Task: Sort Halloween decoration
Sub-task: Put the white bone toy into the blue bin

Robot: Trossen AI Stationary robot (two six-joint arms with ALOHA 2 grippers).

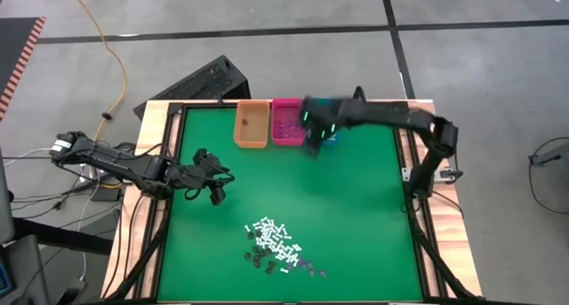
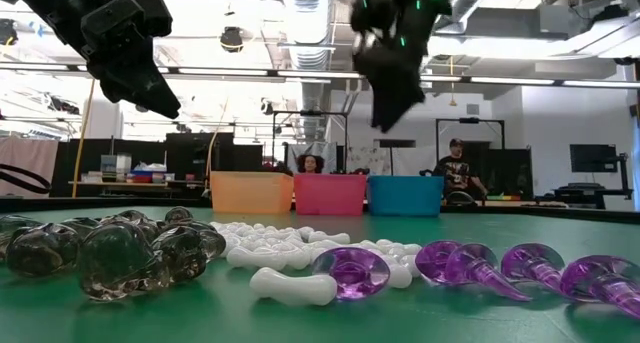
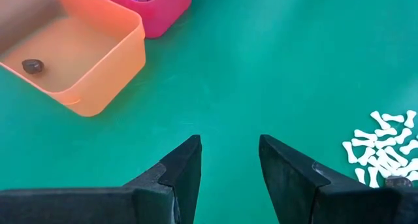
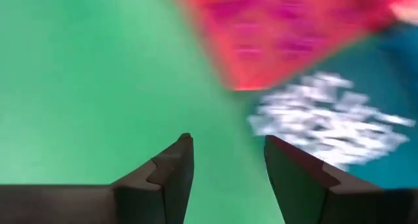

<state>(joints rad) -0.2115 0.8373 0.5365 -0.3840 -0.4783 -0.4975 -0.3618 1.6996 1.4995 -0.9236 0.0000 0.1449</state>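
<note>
The Halloween decoration lies in a pile (image 1: 276,247) on the green mat near the table's front: white sticks (image 2: 290,253), purple bits (image 2: 480,268) and dark bits (image 2: 110,248). My left gripper (image 3: 228,165) hangs open over bare mat at the left (image 1: 213,188), nothing between its fingers. My right gripper (image 4: 228,159) hovers open and empty at the near rim of the pink and teal bins (image 1: 316,143). The orange bin (image 3: 85,54) holds one dark bit (image 3: 32,66). Purple bits lie in the pink bin (image 4: 281,34) and white sticks in the teal bin (image 4: 326,126).
The orange (image 1: 252,125), pink (image 1: 286,123) and teal (image 1: 332,134) bins stand side by side at the mat's far edge. A black frame (image 1: 160,163) rims the mat. Open mat lies between bins and pile. People (image 2: 455,168) show in the room behind.
</note>
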